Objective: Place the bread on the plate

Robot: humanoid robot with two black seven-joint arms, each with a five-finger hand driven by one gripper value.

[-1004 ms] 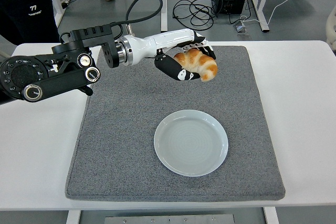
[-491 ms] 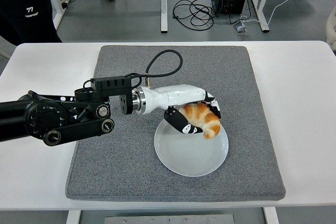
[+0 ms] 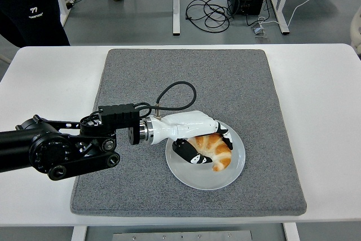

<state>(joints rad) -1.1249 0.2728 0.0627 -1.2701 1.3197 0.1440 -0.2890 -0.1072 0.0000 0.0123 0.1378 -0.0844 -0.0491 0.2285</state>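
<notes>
Now, starting at your left, the black arm (image 3: 56, 150) has swung in and dropped: a second ago it held the bread high over the far part of the mat, half a second ago it hovered at the plate's far rim, and here it sits low over the near-left of the grey mat (image 3: 113, 190). Follow it right and you reach the left hand (image 3: 194, 142), white-shelled with black fingers, still curled around the bread (image 3: 214, 150). The bread is now down inside the plate (image 3: 186, 176), and looks to be touching its surface (you cannot quite see the underside). Judge from that the carry is finished; what remains is for you to loosen the fingers and withdraw without dragging the bread off.

The bread is a golden, ridged croissant shape, glossy and probably light. The plate is round, pale and smooth, so the bread could slide. The mat under it is coarse, felt-like fabric on the white table (image 3: 321, 111).
</notes>
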